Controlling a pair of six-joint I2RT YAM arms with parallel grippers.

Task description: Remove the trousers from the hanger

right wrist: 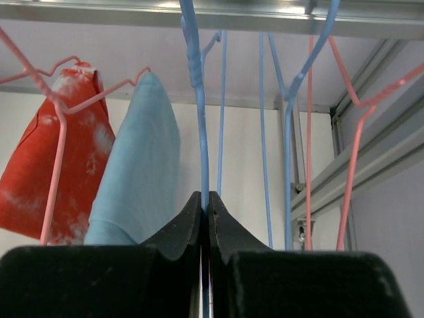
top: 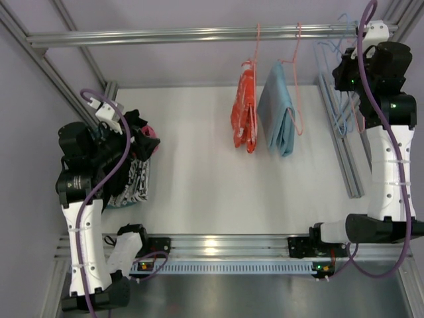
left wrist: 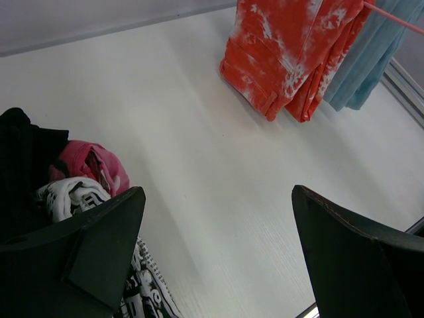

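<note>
Right pincer (right wrist: 205,199) is clamped on a bare blue hanger (right wrist: 194,66); the orange-red trousers (right wrist: 63,159) hang left of it. Left pincer (left wrist: 217,195) gapes over the clothes pile (left wrist: 83,182). Next, seemingly: release, shift left to the trousers.

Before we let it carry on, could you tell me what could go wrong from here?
The right tool is shut on a blue hanger crowded among other wire hangers; pulling may tangle them. The orange-red trousers hang on a pink hanger further along, so this grip may free nothing.
</note>
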